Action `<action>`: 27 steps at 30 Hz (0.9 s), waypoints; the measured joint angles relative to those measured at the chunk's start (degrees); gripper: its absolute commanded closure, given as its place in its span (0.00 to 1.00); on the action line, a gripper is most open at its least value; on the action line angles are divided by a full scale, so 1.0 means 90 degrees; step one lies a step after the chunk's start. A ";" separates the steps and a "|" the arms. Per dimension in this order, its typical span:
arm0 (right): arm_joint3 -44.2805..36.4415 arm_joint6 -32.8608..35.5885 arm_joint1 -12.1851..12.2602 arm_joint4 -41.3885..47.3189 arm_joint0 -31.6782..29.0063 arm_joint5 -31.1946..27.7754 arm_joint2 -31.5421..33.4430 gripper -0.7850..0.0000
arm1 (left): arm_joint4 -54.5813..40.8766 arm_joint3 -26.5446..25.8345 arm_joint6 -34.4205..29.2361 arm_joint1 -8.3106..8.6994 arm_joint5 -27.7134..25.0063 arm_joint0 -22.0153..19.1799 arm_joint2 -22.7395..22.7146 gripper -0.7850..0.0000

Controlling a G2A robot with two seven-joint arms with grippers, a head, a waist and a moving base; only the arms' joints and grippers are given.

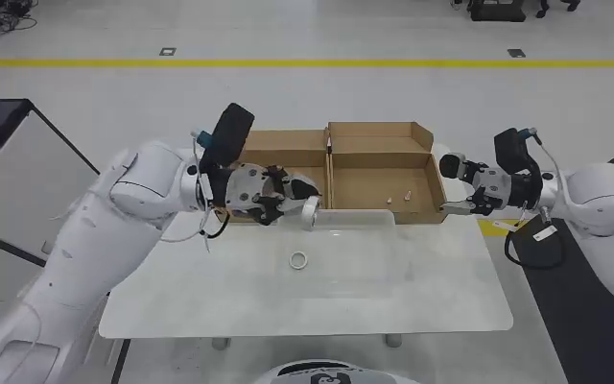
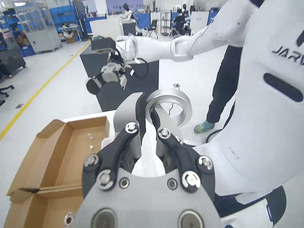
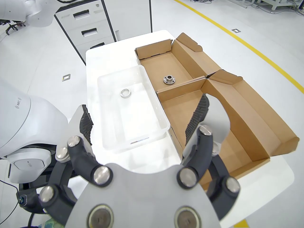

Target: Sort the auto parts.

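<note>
The left gripper pinches the wall of a large metal ring (one finger inside its hole) above the clear tray's far corner, a small ring lies in that tray, and the right gripper gapes empty, well apart from it.

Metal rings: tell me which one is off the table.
The held ring, pinched by its rim between the left gripper's fingers, clear of the table. The other ring lies flat in the clear tray.
</note>
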 measured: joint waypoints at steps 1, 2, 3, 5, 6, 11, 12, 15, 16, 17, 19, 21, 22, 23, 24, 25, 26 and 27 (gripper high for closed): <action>0.0000 0.0000 0.0000 0.0000 0.0000 0.0000 0.0000 0.00 | -0.0086 -0.0039 0.0070 0.0005 0.0000 0.0043 -0.0050 1.00; 0.0000 0.0000 0.0000 0.0000 0.0000 0.0000 0.0000 0.00 | -0.0172 -0.0074 0.0132 0.0006 0.0000 0.0084 -0.0100 1.00; 0.0000 0.0000 0.0000 0.0000 0.0000 0.0000 0.0000 0.00 | -0.0281 -0.0132 0.0211 0.0004 0.0000 0.0132 -0.0169 1.00; 0.0000 0.0000 0.0000 0.0000 0.0000 0.0000 0.0000 0.00 | -0.0409 -0.0212 0.0280 -0.0010 0.0000 0.0207 -0.0261 1.00; 0.0000 0.0000 0.0000 0.0000 0.0000 0.0000 0.0000 0.00 | -0.0492 -0.0263 0.0302 -0.0024 0.0000 0.0253 -0.0316 1.00; 0.0000 0.0000 0.0000 0.0000 0.0000 0.0000 0.0000 0.00 | -0.0927 -0.0494 0.0284 -0.0129 0.0000 0.0405 -0.0531 1.00; 0.0000 0.0000 0.0000 0.0000 0.0000 0.0000 0.0000 0.00 | -0.1004 -0.0533 0.0269 -0.0150 0.0000 0.0419 -0.0568 1.00; 0.0000 0.0000 0.0000 0.0000 0.0000 0.0000 0.0000 0.00 | -0.1005 -0.0535 0.0262 -0.0153 0.0000 0.0420 -0.0570 1.00; 0.0000 0.0000 0.0000 0.0000 0.0000 0.0000 0.0000 0.00 | -0.1002 -0.0534 0.0262 -0.0153 0.0000 0.0420 -0.0569 1.00; 0.0000 0.0000 0.0000 0.0000 0.0000 0.0000 0.0000 0.00 | -0.1001 -0.0533 0.0262 -0.0152 0.0000 0.0419 -0.0568 1.00; 0.0000 0.0000 0.0000 0.0000 0.0000 0.0000 0.0000 0.00 | -0.1000 -0.0532 0.0263 -0.0152 0.0000 0.0419 -0.0568 1.00; 0.0000 0.0000 0.0000 0.0000 0.0000 0.0000 0.0000 0.00 | -0.1000 -0.0532 0.0264 -0.0151 0.0000 0.0419 -0.0568 1.00; 0.0000 0.0000 0.0000 0.0000 0.0000 0.0000 0.0000 0.00 | -0.1000 -0.0532 0.0264 -0.0151 0.0000 0.0419 -0.0568 1.00; 0.0000 0.0000 0.0000 0.0000 0.0000 0.0000 0.0000 0.00 | -0.1000 -0.0532 0.0264 -0.0151 0.0000 0.0419 -0.0568 1.00; 0.0000 0.0000 0.0000 0.0000 0.0000 0.0000 0.0000 0.00 | -0.1000 -0.0532 0.0264 -0.0151 0.0000 0.0419 -0.0568 1.00; 0.0000 0.0000 0.0000 0.0000 0.0000 0.0000 0.0000 0.00 | -0.1000 -0.0532 0.0264 -0.0151 0.0000 0.0419 -0.0568 1.00; 0.0000 0.0000 0.0000 0.0000 0.0000 0.0000 0.0000 0.00 | -0.1000 -0.0532 0.0264 -0.0151 0.0000 0.0419 -0.0568 1.00; 0.0000 0.0000 0.0000 0.0000 0.0000 0.0000 0.0000 0.00 | -0.1000 -0.0532 0.0264 -0.0151 0.0000 0.0419 -0.0568 1.00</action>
